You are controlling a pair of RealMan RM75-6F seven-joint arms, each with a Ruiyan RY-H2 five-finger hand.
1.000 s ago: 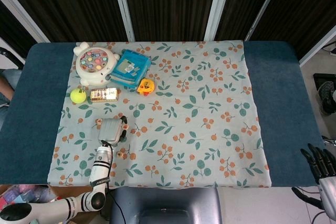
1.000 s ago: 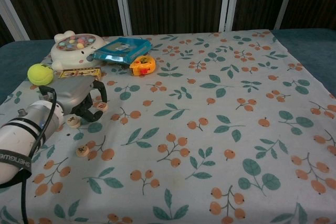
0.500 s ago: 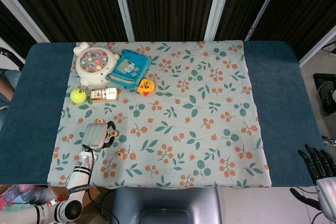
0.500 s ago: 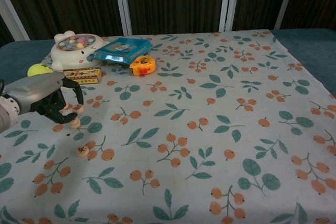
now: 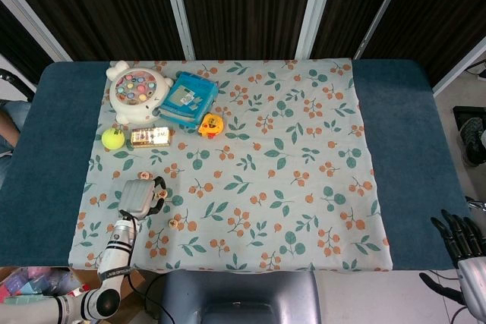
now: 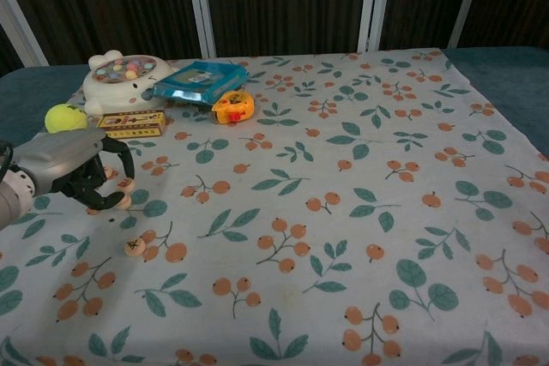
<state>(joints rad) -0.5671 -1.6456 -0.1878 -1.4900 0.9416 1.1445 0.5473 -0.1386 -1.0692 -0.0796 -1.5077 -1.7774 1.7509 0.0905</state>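
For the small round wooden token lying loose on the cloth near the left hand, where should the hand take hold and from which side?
The token lies flat on the cloth, so its face gives no hold. It is probably best pinched across its rim from straight above. The left hand hangs just behind it, and nothing crowds its sides.

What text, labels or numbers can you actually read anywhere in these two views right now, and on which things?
Nothing is legible in either view.
Small round piece on the cloth: a dark mark on its face, too small to read.
Flat box beside the yellow ball: printed pattern, blurred.
Blue case: a label on its lid, unreadable.
Left arm's dark wrist band: white lettering, too small to read.
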